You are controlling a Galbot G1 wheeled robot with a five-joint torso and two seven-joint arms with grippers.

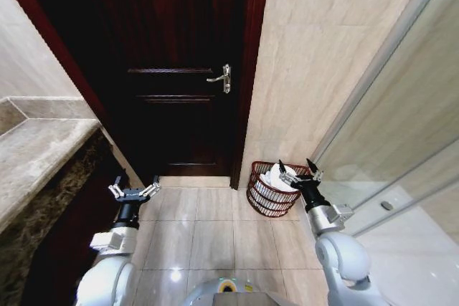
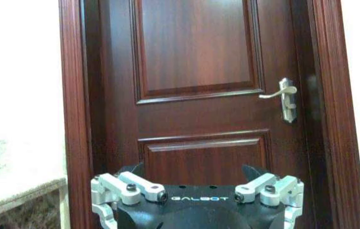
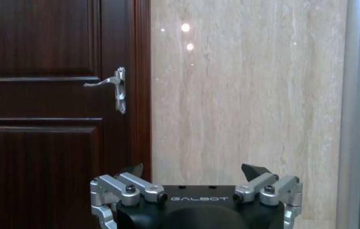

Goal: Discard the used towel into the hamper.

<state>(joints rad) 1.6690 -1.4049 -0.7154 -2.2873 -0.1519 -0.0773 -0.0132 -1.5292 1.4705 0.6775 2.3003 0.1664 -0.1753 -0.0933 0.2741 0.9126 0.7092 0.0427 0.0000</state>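
The hamper (image 1: 267, 198), a small round dark reddish-brown open-weave basket, stands on the tiled floor against the beige wall just right of the door. A white towel (image 1: 276, 179) lies crumpled inside it, reaching up to the rim. My right gripper (image 1: 296, 171) hovers over the hamper's right rim, open, with nothing between its fingers; in the right wrist view the right gripper (image 3: 195, 171) points at the wall beside the door frame. My left gripper (image 1: 134, 188) is held open and empty over the floor at the left; the left gripper (image 2: 193, 171) faces the door.
A dark wooden door (image 1: 172, 69) with a metal lever handle (image 1: 222, 78) is shut straight ahead. A stone counter (image 1: 36, 155) runs along the left. A glass partition (image 1: 401, 141) with a metal frame closes the right side. Tiled floor (image 1: 201, 227) lies between my arms.
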